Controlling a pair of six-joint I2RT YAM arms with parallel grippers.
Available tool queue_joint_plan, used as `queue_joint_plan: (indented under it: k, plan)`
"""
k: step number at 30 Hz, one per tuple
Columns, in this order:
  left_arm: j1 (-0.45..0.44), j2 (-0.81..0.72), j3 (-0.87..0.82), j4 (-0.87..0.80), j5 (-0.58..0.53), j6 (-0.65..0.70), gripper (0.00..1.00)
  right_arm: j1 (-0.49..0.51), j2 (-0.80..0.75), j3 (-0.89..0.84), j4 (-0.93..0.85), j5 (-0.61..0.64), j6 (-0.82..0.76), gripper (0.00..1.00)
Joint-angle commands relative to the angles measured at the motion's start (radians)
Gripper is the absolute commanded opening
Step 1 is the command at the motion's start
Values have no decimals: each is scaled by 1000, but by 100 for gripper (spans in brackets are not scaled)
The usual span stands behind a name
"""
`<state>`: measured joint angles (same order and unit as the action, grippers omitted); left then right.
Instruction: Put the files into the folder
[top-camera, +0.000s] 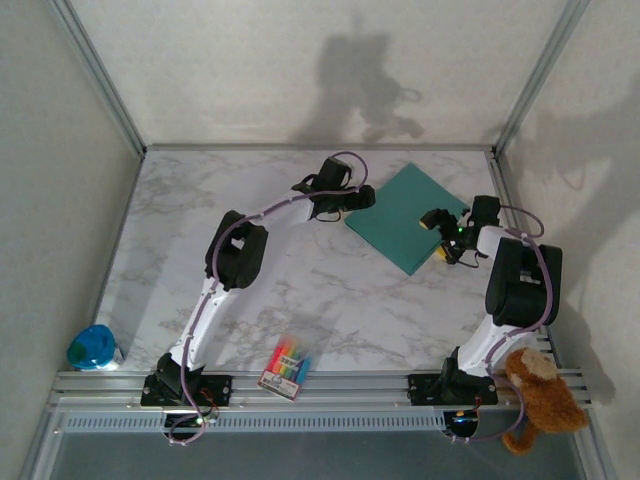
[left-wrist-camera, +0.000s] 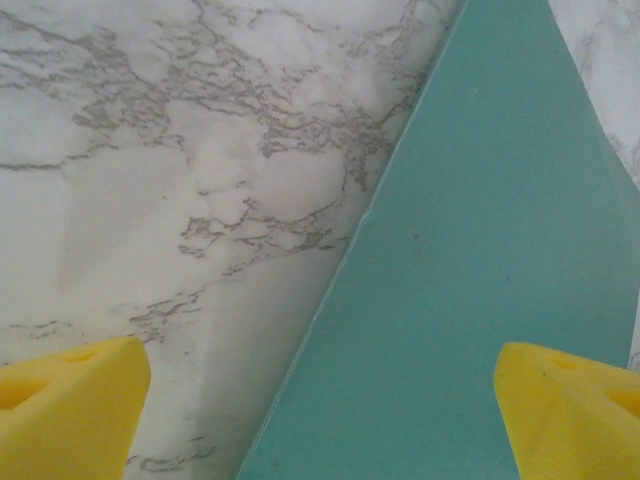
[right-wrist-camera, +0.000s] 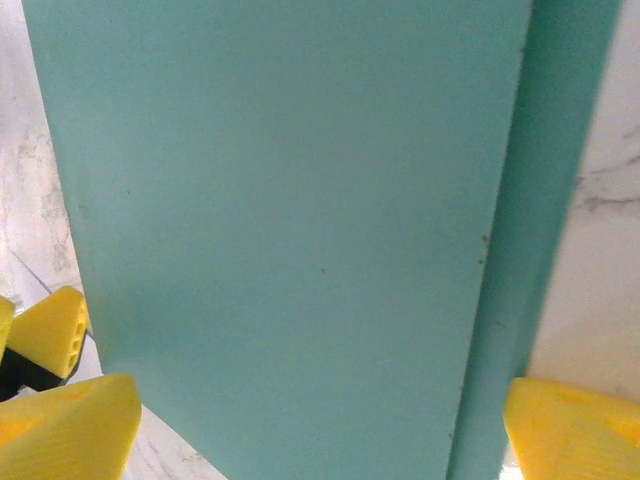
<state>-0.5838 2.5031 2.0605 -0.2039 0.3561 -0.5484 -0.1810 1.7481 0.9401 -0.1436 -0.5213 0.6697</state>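
The teal-green folder lies closed and flat on the marble table at the back right, turned like a diamond. My left gripper hovers over its left corner, jaws open. In the left wrist view the folder and its left edge run between the yellow fingertips of the left gripper. My right gripper stands open at the folder's right corner. In the right wrist view the right gripper has the folder spread wide beneath it. The files are out of view.
A packet of coloured pens lies near the front edge between the arm bases. A blue object sits at the front left and a brown teddy bear at the front right. Walls close the table on three sides.
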Motion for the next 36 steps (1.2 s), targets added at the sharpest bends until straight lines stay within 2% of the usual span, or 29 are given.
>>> queue_joint_plan:
  k: [1, 23, 36]
  plan:
    - [-9, 34, 50, -37, 51, -9, 86, -8, 16, 32, 12, -29, 0, 94]
    - [-23, 56, 62, -41, 129, -20, 80, -6, 72, 60, 8, -44, -11, 94]
    - [-37, 51, 64, -33, 168, -14, 80, 29, 74, 74, 5, -81, -28, 93]
